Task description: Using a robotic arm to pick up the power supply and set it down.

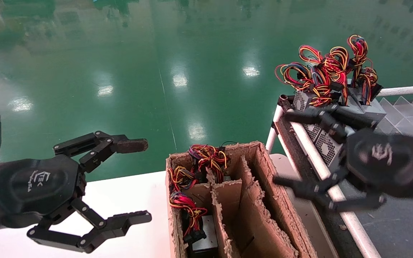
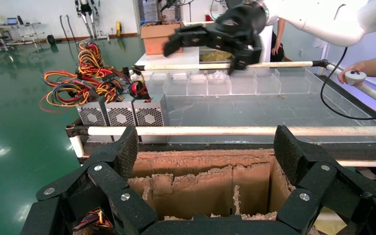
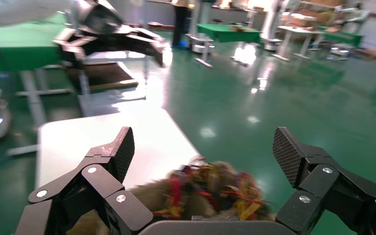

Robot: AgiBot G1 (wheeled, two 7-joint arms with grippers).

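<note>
Several grey power supplies with fan grilles stand in a row on the rack at the right, their red, yellow and black wires bunched above them. More power supplies sit in the left compartments of a torn cardboard box. My right gripper, with all-black fingers, hangs open and empty over the rack's near rail, between the box and the row. In its wrist view the right gripper is above blurred wires. My left gripper, with a brown worn pad, stays open left of the box.
The box stands on a white table. White pipe rails frame the rack, with clear plastic dividers behind. A person's hand with a controller shows beyond the rack. Green floor lies past the table.
</note>
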